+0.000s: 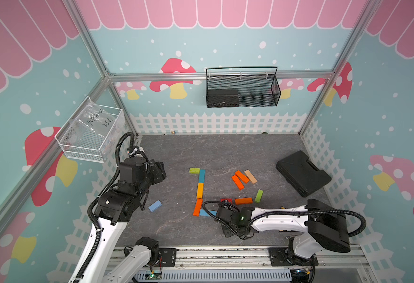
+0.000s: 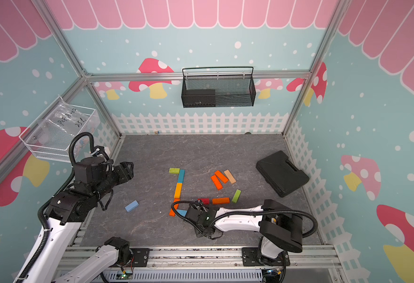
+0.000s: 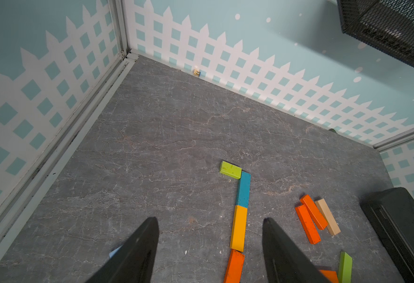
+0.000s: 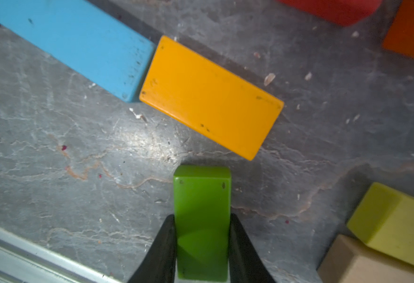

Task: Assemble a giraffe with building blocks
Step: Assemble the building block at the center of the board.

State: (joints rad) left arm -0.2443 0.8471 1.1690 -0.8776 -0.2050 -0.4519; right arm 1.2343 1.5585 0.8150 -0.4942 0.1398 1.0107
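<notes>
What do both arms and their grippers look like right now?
Both the left arm and right arm have white shells, black joints and looping black corrugated cables. A green light glows on the right wrist. The left gripper and right gripper have tapering black fingers.

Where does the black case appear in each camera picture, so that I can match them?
In a top view: black case, right of middle.
In a top view: the case, same place.
Left wrist: the case, cut by the frame edge, just past the tan block.
Right wrist: not in it.
Shared landmark: the tan block nearest the case.
</notes>
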